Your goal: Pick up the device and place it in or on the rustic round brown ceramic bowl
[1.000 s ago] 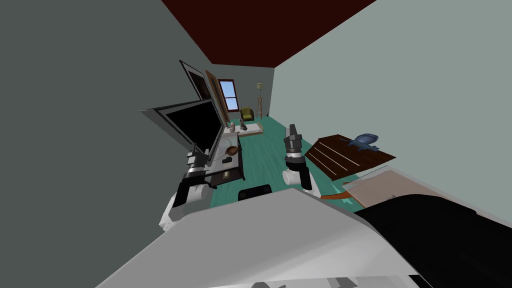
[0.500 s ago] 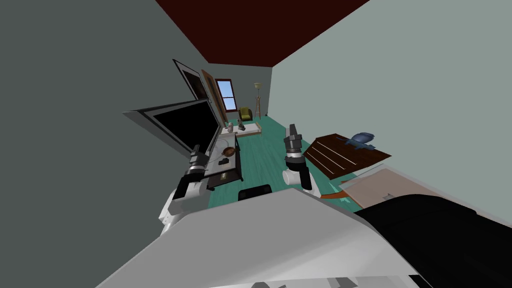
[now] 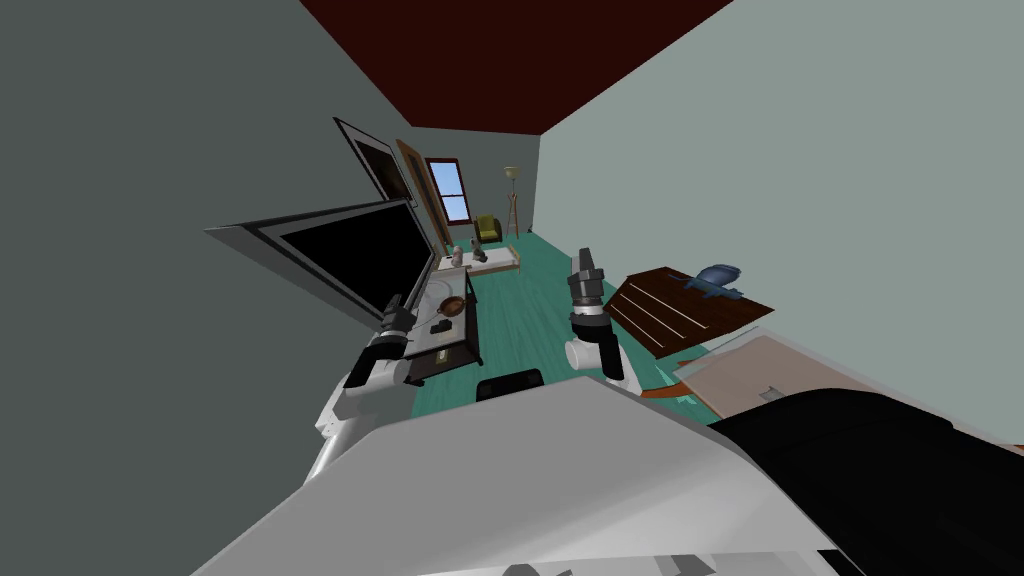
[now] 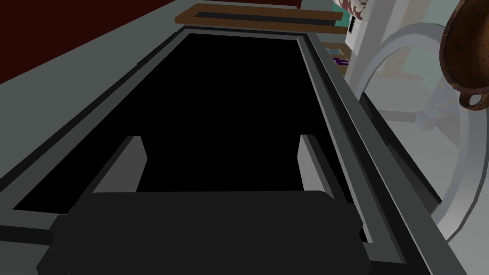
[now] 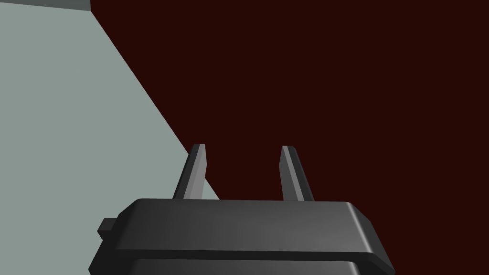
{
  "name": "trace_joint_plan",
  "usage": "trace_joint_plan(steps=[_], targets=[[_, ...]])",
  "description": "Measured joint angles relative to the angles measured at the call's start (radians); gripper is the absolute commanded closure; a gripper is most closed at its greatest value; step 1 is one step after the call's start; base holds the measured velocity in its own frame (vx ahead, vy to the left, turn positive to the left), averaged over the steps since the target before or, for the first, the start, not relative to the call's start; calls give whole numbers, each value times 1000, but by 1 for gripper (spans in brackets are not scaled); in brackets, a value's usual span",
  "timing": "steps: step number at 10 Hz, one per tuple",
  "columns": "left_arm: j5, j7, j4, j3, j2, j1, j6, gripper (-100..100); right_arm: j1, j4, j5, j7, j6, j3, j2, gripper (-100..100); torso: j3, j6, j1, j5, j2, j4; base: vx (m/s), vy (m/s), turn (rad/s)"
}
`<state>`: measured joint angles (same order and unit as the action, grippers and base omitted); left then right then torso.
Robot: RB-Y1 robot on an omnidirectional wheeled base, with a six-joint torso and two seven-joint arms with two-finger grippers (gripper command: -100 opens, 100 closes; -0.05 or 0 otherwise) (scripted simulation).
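Note:
In the head view a brown round bowl sits on the white top of a low dark stand. A small dark device lies on that top just nearer to me than the bowl. My left gripper hovers at the stand's left edge, beside the device and against the big black screen. In the left wrist view the left gripper is open and empty, facing the screen, with the bowl's rim off to one side. My right gripper is raised over the floor, open and empty.
A dark brown slatted table with a blue object stands to the right. A low white table with small figures sits farther along the green floor. The black object low in the head view is part of my own body.
The head view has shifted only slightly, but the screen looms larger on the left. My left hand has kept near the screen's lower edge. The right arm is unchanged.

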<state>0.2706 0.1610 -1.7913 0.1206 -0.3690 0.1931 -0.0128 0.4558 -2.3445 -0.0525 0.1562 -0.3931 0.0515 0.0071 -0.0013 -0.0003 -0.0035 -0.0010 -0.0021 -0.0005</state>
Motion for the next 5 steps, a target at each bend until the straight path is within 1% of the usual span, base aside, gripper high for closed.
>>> trace_joint_plan(steps=[1,2,4,5], targets=[[19,-4,21,8,-19,-8,29,-100,0,0,0,0,0,0,0,0,0,0,0,0,0,0,25,-43,-25],[26,-10,40,10,-22,-16,52,-100,0,0,0,0,0,0,0,0,0,0,1,0,1,0,40,-57,-54],[54,-21,88,18,-47,-41,102,-100,0,0,0,0,0,0,0,0,0,0,1,0,0,0,36,-48,-29],[66,-30,112,23,-52,-56,131,-100,0,0,0,0,0,0,0,0,0,0,1,0,0,0,33,-40,-29]])
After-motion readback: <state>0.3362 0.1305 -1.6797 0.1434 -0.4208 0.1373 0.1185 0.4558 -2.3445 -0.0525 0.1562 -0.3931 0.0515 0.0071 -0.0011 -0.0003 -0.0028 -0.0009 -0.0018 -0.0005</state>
